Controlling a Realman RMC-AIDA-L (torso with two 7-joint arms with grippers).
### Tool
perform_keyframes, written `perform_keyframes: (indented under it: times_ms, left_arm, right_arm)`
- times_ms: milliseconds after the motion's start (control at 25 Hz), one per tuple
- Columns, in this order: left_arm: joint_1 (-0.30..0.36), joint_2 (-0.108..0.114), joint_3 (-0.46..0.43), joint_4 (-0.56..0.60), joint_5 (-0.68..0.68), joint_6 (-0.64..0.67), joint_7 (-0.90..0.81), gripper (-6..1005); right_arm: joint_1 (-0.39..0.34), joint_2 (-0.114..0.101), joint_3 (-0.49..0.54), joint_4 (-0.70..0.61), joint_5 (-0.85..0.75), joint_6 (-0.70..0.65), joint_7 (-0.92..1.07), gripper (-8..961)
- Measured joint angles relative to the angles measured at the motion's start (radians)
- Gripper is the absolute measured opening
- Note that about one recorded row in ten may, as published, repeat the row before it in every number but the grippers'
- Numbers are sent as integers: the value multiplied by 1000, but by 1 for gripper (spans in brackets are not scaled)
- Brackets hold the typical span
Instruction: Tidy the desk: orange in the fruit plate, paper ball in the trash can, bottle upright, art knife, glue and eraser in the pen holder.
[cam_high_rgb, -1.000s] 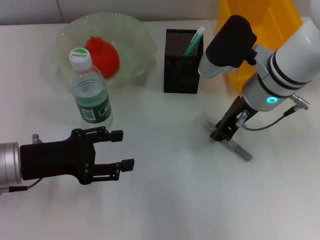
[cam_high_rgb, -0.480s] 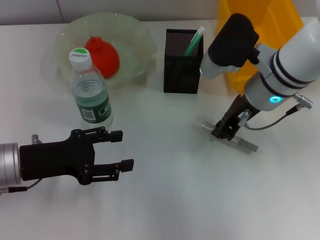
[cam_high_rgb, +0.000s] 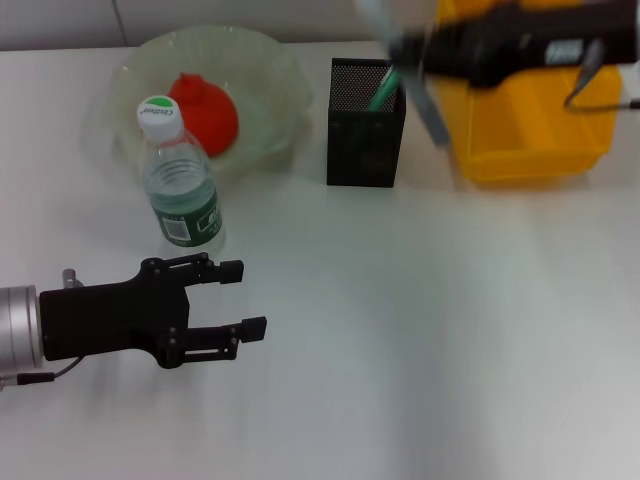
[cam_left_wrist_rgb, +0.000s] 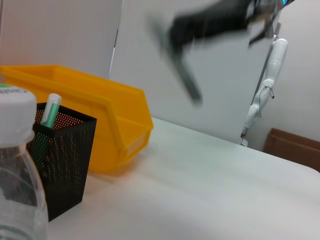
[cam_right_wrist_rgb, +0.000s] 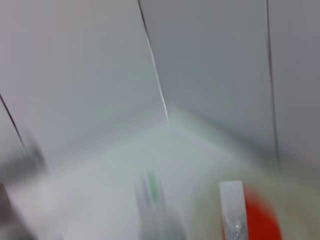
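White table (cam_high_rgb: 400, 330): right hand (cam_high_rgb: 415, 55) blurred above black mesh pen holder (cam_high_rgb: 365, 125), clamped on grey art knife (cam_high_rgb: 425, 95); left hand (cam_high_rgb: 225, 300) idle, fingers spread, near upright clear plastic bottle (cam_high_rgb: 180, 190).

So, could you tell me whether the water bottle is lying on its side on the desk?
No, the water bottle stands upright in the head view, white cap on top, just in front of the fruit plate.
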Motion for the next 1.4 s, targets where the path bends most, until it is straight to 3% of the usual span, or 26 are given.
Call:
perform_keyframes:
  times_ms: [80, 120, 200, 320, 440, 520, 680, 1000, 1080, 1120, 1400]
  left_arm:
    - [0, 0, 0, 0, 0, 0, 0, 784]
    - [-1, 0, 0, 0, -1, 3, -2, 784]
    - [-1, -1, 0, 0, -3, 4, -3, 784]
    - [-6, 0, 0, 0, -6, 6, -9, 784]
    - [-8, 0, 0, 0, -6, 7, -10, 784]
    - [-7, 0, -4, 0, -6, 8, -8, 784]
    - [-3, 0, -9, 0, -13, 9, -8, 784]
    - [-19, 22, -22, 30, -70, 52, 16, 784]
    - [-16, 15, -28, 51, -72, 53, 35, 784]
    - [-5, 0, -36, 81, -85, 61, 73, 784]
    - [15, -2, -69, 65, -126, 54, 151, 784]
  right_arm:
    - [-1, 0, 89, 167, 181, 2, -205, 139]
    - [9, -1, 146, 332, 317, 9, -425, 139]
    - [17, -1, 161, 409, 367, 11, -524, 138]
    - [47, 7, 166, 678, 582, 75, -944, 137]
    - [74, 8, 150, 769, 642, 122, -1096, 136]
    - [131, 5, 121, 869, 660, 208, -1191, 135]
    - [151, 3, 56, 880, 633, 267, -1187, 133]
    - [91, -3, -36, 742, 564, 311, -1033, 188]
    - [56, -2, -38, 703, 555, 289, -1009, 323]
    - [26, 0, -39, 665, 546, 262, -985, 390]
    - [-119, -6, 27, 562, 514, -6, -937, 692]
